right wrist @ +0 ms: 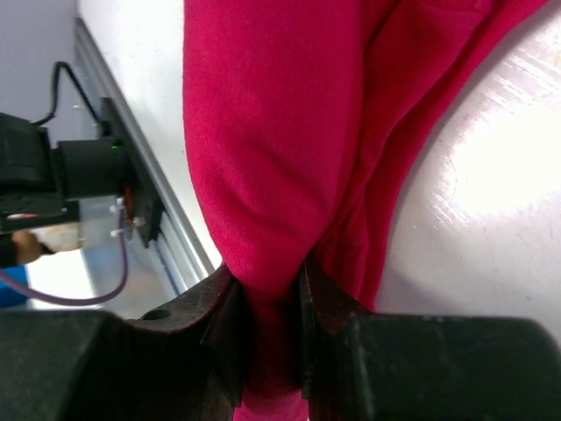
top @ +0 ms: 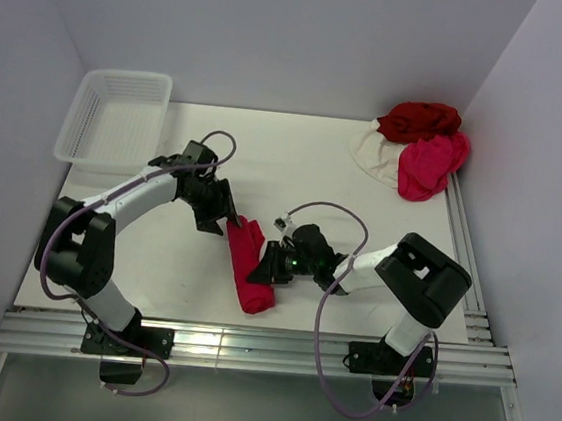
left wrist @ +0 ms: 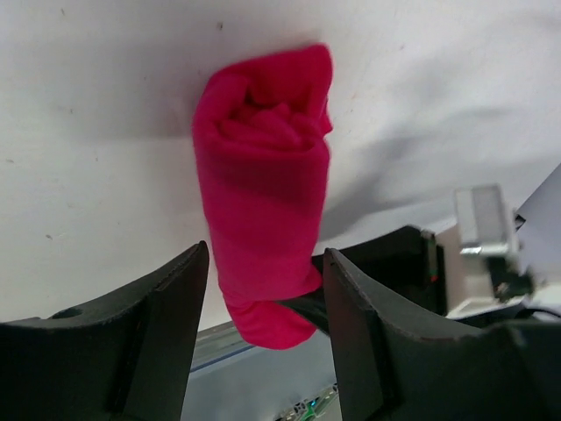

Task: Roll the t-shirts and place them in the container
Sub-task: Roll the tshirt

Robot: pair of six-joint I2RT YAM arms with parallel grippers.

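Note:
A bright crimson red t-shirt lies rolled into a tight tube near the table's front edge. My left gripper is open at the roll's far end. In the left wrist view the rolled t-shirt runs between the spread fingers, and a gap shows beside the left one. My right gripper is shut on the roll's right side. In the right wrist view its jaws pinch a fold of the crimson cloth. More t-shirts sit heaped at the back right: dark red, pink and cream white.
A white plastic mesh basket stands at the back left corner. Aluminium rails run along the table's front edge just beyond the roll's near end, and another rail lines the right side. Walls close in on the left, back and right.

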